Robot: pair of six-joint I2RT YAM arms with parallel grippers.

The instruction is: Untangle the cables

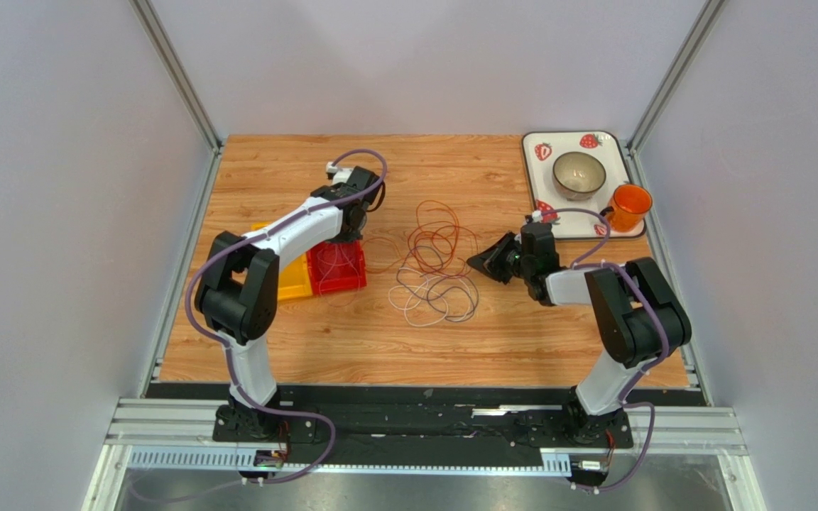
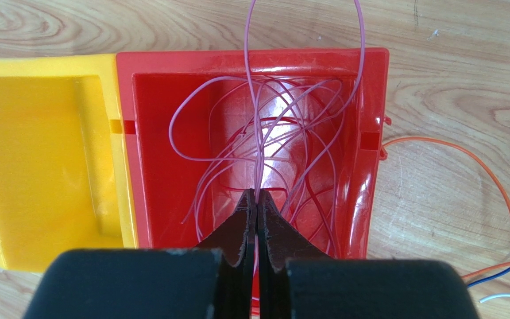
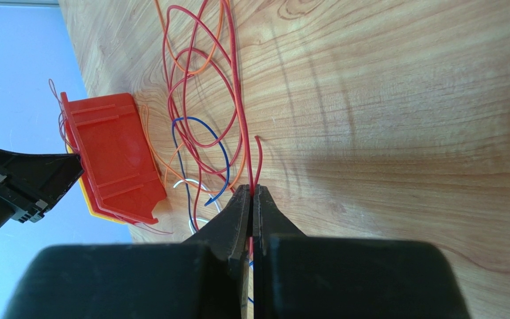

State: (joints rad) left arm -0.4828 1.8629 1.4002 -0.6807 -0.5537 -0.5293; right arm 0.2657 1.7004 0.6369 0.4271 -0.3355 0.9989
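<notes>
A tangle of thin red, orange, blue and white cables (image 1: 435,256) lies on the wooden table between the arms. My left gripper (image 1: 351,229) hangs over a red bin (image 1: 336,268). In the left wrist view it (image 2: 257,196) is shut on a pale pink cable (image 2: 256,119), whose loops fill the red bin (image 2: 251,58). My right gripper (image 1: 485,261) sits low at the tangle's right edge. In the right wrist view it (image 3: 252,191) is shut on a red cable (image 3: 241,119) that runs back into the pile, past blue (image 3: 221,153) and white (image 3: 184,183) strands.
A yellow bin (image 1: 294,279) adjoins the red bin's left side and also shows in the left wrist view (image 2: 38,146). A strawberry-patterned tray (image 1: 536,181) at the back right holds a metal bowl (image 1: 579,174) and an orange cup (image 1: 629,204). An orange cable (image 2: 490,173) curves beside the red bin.
</notes>
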